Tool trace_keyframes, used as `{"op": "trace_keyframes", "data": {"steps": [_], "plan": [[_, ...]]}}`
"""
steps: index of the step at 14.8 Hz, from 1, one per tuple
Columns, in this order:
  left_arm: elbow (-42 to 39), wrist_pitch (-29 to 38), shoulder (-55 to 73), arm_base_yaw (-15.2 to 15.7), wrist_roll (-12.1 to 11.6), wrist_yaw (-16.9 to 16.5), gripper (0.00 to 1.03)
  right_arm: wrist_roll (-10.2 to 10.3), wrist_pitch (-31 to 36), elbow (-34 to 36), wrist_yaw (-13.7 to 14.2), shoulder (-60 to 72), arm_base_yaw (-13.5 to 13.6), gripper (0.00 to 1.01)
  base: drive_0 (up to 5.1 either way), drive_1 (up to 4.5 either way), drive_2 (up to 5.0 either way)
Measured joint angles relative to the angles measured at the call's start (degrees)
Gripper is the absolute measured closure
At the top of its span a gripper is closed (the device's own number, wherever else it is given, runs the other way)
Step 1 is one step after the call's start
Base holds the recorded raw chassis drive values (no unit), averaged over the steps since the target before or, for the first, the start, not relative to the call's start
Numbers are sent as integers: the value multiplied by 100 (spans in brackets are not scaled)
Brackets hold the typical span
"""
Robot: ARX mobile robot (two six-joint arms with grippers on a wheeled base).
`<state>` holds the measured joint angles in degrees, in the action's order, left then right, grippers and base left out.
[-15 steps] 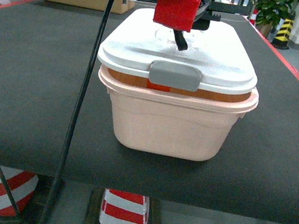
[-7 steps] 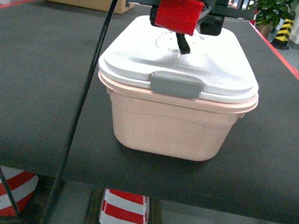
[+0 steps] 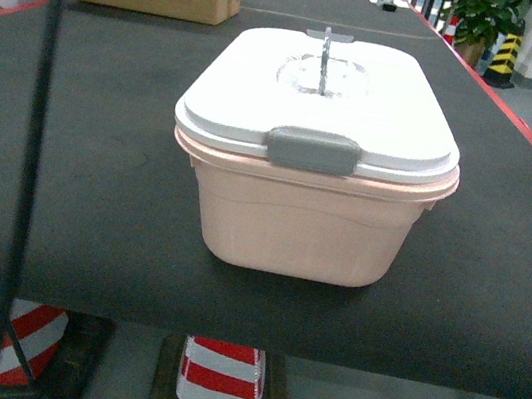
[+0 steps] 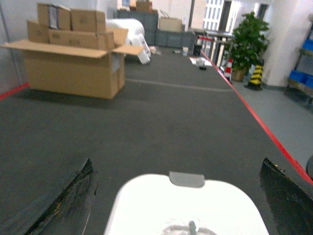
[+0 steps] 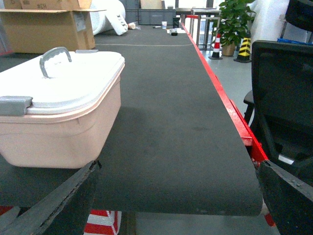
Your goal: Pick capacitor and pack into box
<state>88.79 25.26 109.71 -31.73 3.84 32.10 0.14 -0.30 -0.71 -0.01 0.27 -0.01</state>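
I am pulling my left tool (image 4: 178, 196) up and away from the box (image 3: 306, 216), so the head view no longer shows it over the lid (image 3: 322, 102), which is now sitting flush on the pink rim. Both my tools are hanging spread and empty, the right tool (image 5: 178, 196) beside the box over the table (image 5: 171, 132). I am seeing no capacitor anywhere, so I am judging it sealed inside and the packing nearly finished.

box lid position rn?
The lid sits closed on the pink box, centre of the head view on the black table.

No legible text or labels.
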Motion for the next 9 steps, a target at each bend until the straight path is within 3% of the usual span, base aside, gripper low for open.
{"op": "trace_keyframes", "data": {"steps": [2, 4, 5, 6, 9], "plan": [[-925, 562, -774, 76, -398, 175, 5, 0, -2, 0, 0, 0, 0, 3, 0, 0, 0], [-2588, 1143, -2221, 83, -901, 503, 5, 0, -2, 0, 2, 0, 0, 3, 0, 0, 0], [-2649, 1143, -2286, 83, -907, 505, 5, 0, -2, 0, 0, 0, 0, 3, 0, 0, 0], [-4260, 256, -3615, 730, -557, -782, 39, 0, 0, 0, 4, 0, 0, 3, 0, 0, 0], [-6078, 879, -4813, 1488, -422, -1504, 82, 0, 0, 0, 0, 0, 0, 3, 0, 0, 0]]}}
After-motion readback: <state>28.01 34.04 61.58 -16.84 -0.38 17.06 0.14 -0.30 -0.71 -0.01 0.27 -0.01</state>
